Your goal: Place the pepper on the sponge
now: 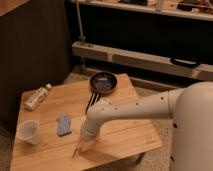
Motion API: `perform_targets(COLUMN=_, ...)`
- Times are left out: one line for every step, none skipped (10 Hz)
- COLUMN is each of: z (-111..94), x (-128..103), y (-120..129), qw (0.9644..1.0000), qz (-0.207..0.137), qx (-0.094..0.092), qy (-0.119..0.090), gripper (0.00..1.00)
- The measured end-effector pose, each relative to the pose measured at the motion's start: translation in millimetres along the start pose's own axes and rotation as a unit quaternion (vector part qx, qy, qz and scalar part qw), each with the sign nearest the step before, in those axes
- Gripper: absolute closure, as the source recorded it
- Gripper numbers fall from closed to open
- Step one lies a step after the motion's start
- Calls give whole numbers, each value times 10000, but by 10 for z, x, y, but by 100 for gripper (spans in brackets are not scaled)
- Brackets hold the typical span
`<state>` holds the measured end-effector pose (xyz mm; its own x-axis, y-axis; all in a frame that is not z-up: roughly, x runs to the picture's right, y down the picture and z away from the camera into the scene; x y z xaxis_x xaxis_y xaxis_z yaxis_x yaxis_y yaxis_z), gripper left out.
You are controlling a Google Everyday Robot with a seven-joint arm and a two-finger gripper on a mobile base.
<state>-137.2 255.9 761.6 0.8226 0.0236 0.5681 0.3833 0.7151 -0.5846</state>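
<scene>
Projecting down-left from the gripper (86, 144), the pepper (76, 151) is at the table's (127, 136) front edge, its long axis diagonal and its tip pointing front-left. Whether the gripper grasps it or merely touches it cannot be told. The sponge (63, 125) lies flat up-left of the pepper, near but apart, beside the cup (28, 132).
</scene>
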Motion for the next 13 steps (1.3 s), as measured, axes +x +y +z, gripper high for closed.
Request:
perform_targets(z=48, x=-69, y=-297, qw=9999, qz=-14, qx=72, qy=-120, gripper=97)
perform_targets(z=91, x=-116, y=-501, qw=9997, qz=-12, qx=135, qy=-217, gripper=97)
perform_targets(z=125, x=-159, y=-656, qw=9994, qz=-17, qx=189, qy=-292, gripper=97)
perform_targets(z=167, x=-241, y=-889, qw=9988, qz=-56, qx=273, qy=-393, gripper=97)
perform_targets(z=185, x=-314, y=-1036, qw=9984, qz=-105, qx=321, qy=-449, gripper=97)
perform_targets(z=163, x=-397, y=-1204, qw=9982, qz=-181, qx=378, qy=-437, gripper=97)
perform_targets(z=108, x=-462, y=-1302, qw=9981, qz=-251, qx=409, qy=-380, gripper=97)
perform_targets(z=-13, x=-524, y=-1415, qw=9981, qz=-314, qx=443, qy=-281, gripper=97)
perform_targets(z=-81, x=-534, y=-1469, qw=9983, qz=-334, qx=434, qy=-206, gripper=97)
perform_targets(z=-95, x=-555, y=-1493, qw=9985, qz=-343, qx=388, qy=-169, gripper=97)
perform_targets(z=-44, x=-581, y=-1492, qw=9987, qz=-356, qx=316, qy=-176, gripper=97)
perform_targets(z=63, x=-600, y=-1479, qw=9988, qz=-368, qx=234, qy=-218, gripper=97)
perform_targets(z=168, x=-598, y=-1446, qw=9989, qz=-365, qx=173, qy=-255, gripper=97)
